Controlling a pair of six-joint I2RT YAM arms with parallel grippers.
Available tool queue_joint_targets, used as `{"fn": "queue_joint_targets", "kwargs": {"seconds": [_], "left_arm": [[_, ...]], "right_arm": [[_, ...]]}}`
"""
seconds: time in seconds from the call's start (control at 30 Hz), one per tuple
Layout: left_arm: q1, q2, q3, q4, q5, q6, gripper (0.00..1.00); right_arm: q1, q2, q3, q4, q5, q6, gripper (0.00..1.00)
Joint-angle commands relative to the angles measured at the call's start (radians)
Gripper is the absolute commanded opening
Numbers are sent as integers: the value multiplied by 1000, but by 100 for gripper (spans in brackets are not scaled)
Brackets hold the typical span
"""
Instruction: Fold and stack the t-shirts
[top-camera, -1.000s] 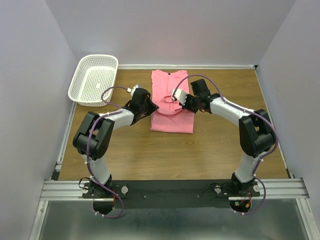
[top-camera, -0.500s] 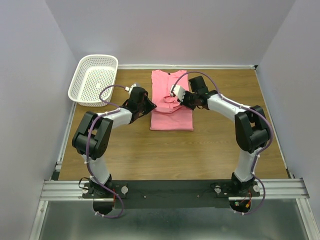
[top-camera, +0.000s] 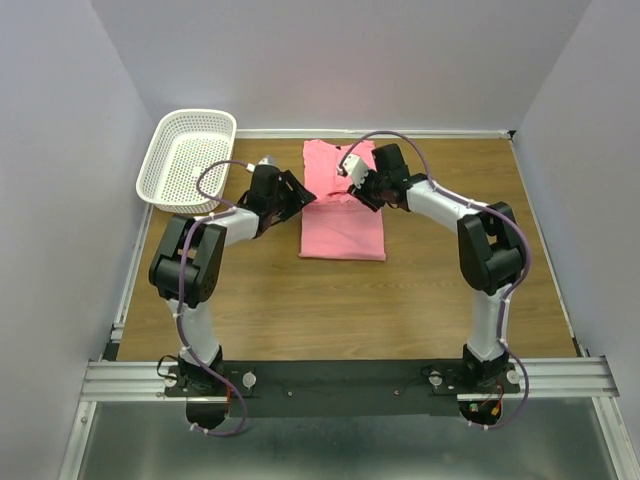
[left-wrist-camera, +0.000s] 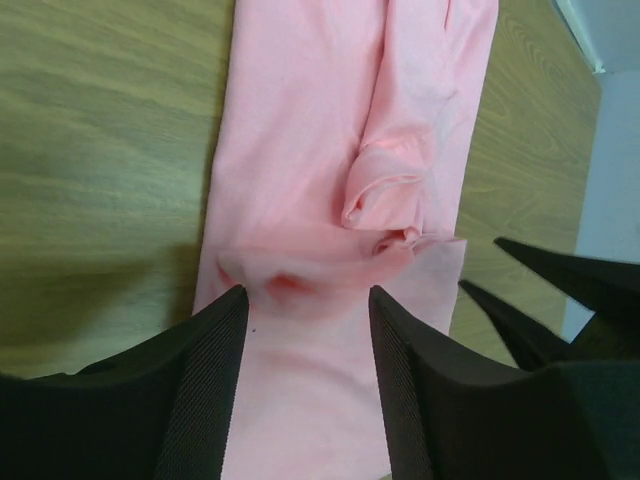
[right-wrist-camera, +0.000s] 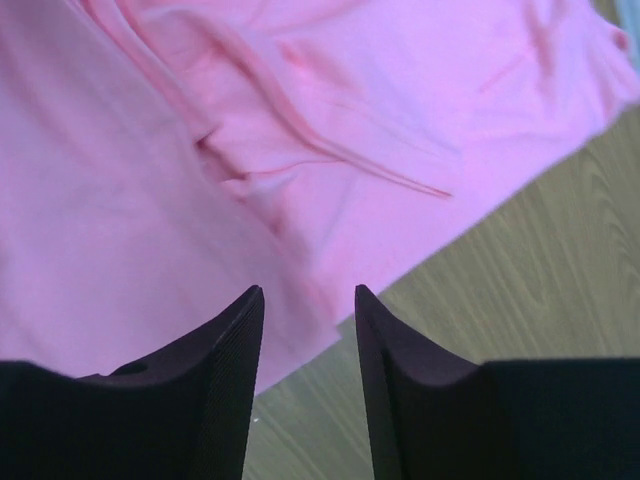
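Note:
A pink t-shirt (top-camera: 342, 225) lies on the wooden table as a long narrow strip, folded lengthwise, with a bunched fold across its upper middle (left-wrist-camera: 385, 190). My left gripper (top-camera: 302, 198) hovers at its left edge, jaws open; pink cloth (left-wrist-camera: 310, 380) lies flat below the gap, and neither finger pinches it. My right gripper (top-camera: 359, 192) is over the shirt's upper right part, also open, its gap (right-wrist-camera: 308, 300) above the shirt's edge (right-wrist-camera: 300, 290) and bare wood. The right gripper's black fingertips (left-wrist-camera: 560, 285) show in the left wrist view.
A white mesh basket (top-camera: 188, 160) sits tilted at the back left corner of the table. Pale walls close in the table on the left, back and right. Bare wood (top-camera: 330, 310) stretches between the shirt and the arm bases.
Both grippers, shut on bunched pink cloth a second ago, have moved toward the back of the table and opened. The cloth now lies loose on the shirt.

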Motion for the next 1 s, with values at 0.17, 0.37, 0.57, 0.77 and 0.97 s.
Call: {"fn": "queue_joint_targets", "kwargs": {"seconds": [0.17,0.37,0.57,0.77,0.97], "left_arm": [[27,-173,1,53,69,150,75],[-8,-333,-281,-2,175,122,72],[-91,-373,-454,-3,133,57,72],[-113,-339,-490,47,74,-27,73],[-113,-249,-424,18,20,-73,72]], "right_arm": [[-47,-133,-34,116,5,171,53],[-55,-415,-414,-226,-493,-452,67],[-14,-448,-567,-134,-395,-452,76],[3,-402,-580,-28,-293,-394,76],[8,-376,-600,19,-263,-400,77]]}}
